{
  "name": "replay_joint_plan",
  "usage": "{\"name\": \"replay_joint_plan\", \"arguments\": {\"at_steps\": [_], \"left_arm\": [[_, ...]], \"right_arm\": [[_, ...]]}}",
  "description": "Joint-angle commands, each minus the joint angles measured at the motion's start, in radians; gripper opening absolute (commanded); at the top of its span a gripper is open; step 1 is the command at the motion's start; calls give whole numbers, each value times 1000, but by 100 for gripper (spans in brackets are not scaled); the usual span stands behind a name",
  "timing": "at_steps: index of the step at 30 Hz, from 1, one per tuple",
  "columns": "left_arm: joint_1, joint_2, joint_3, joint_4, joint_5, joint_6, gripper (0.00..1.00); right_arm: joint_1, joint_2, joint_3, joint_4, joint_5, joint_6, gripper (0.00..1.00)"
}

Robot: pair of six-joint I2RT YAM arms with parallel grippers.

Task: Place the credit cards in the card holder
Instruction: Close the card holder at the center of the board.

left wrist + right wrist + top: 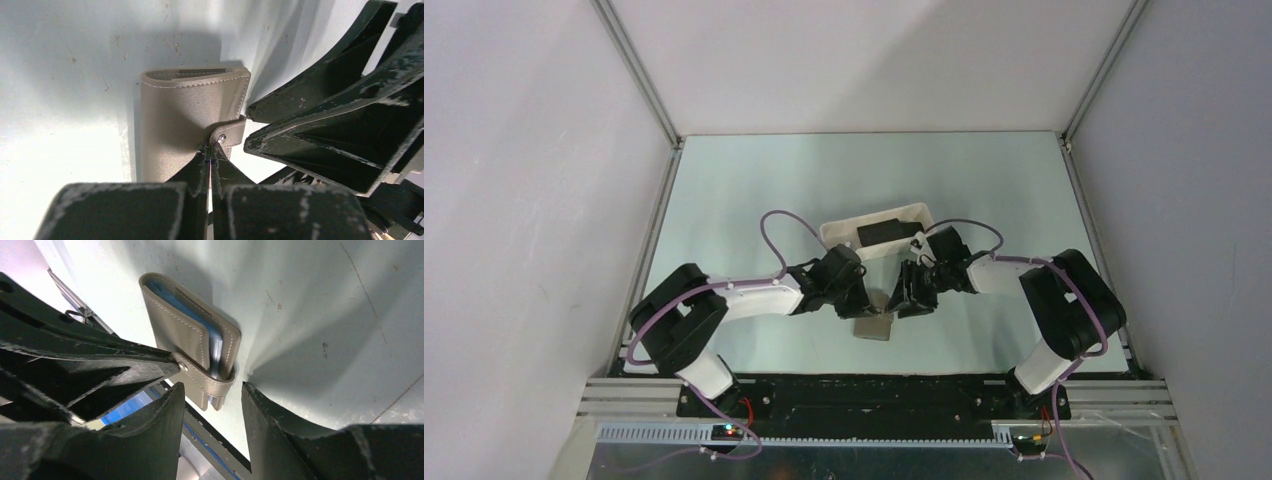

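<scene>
One card holder (pixel 175 125), one credit card (pixel 889 232), one tray (pixel 842 234), two hands (pixel 210 152) (pixel 213 405).

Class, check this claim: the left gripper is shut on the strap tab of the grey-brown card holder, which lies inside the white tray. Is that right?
Not quite. The left gripper is shut on the strap tab of the card holder, but the holder is outside the white tray, on its side nearer the arm bases. The top external view shows this.
</scene>
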Motion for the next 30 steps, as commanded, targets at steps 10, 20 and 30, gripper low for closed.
{"name": "replay_joint_plan", "arguments": {"at_steps": [10, 20, 30], "left_arm": [[3, -59, 17, -61, -71, 53, 0], [3, -62, 27, -82, -79, 66, 0], [0, -51, 45, -87, -65, 79, 0]], "right_arm": [[2, 15, 2, 33, 22, 13, 47], [10, 44, 50, 25, 31, 13, 50], [73, 135, 147, -52, 182, -19, 55]]}}
